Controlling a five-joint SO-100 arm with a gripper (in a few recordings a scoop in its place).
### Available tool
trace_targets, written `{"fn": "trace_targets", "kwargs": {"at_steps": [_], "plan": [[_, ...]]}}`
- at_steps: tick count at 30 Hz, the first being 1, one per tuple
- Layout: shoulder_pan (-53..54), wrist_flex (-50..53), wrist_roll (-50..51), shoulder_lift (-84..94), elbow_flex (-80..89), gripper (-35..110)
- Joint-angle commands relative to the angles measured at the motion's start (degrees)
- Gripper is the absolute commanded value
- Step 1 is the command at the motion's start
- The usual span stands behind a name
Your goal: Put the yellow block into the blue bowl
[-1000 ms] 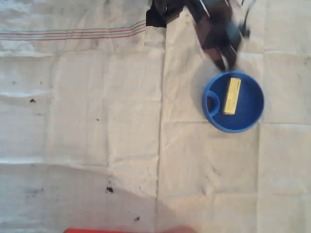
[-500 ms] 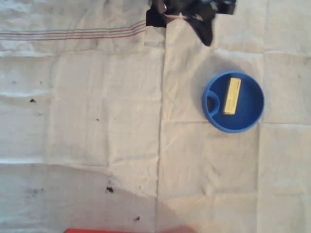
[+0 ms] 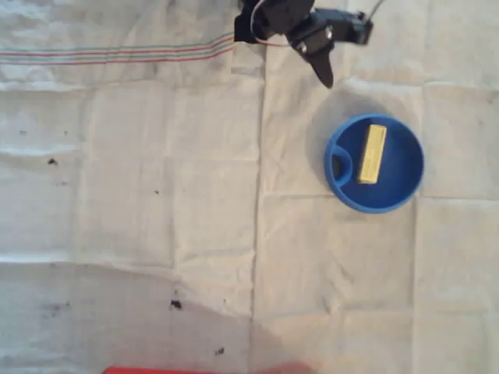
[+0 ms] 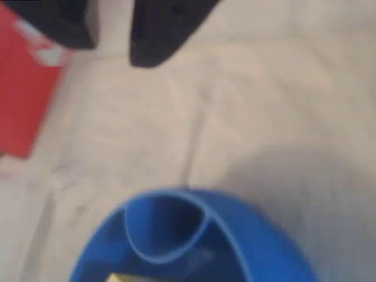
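1. White creased cloth (image 3: pixel 156 195) covered the table.
2. Yellow block (image 3: pixel 372 153) lay inside the blue bowl (image 3: pixel 405 195).
3. Arm sat tucked at the top edge, gripper (image 3: pixel 321 70) empty, fingers slightly parted, pointing toward the bowl.

A fixed camera is looking straight down on the cloth-covered table (image 3: pixel 156 195) from well above, taking in the arm at the top edge. The wrist camera is riding close over the cloth, facing down and forward. Both are catching the blue bowl (image 3: pixel 374 164) (image 4: pixel 188 241) and the surrounding cloth.
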Motion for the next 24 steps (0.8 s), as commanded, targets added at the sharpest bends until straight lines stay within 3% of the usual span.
{"fn": "trace_targets", "kwargs": {"at_steps": [1,8,24], "plan": [[0.26,-2.55,8.26,1.58,0.62,0],[0.26,-4.04,13.89,1.76,7.29,0],[3.96,-5.27,14.15,1.76,19.25,0]]}}
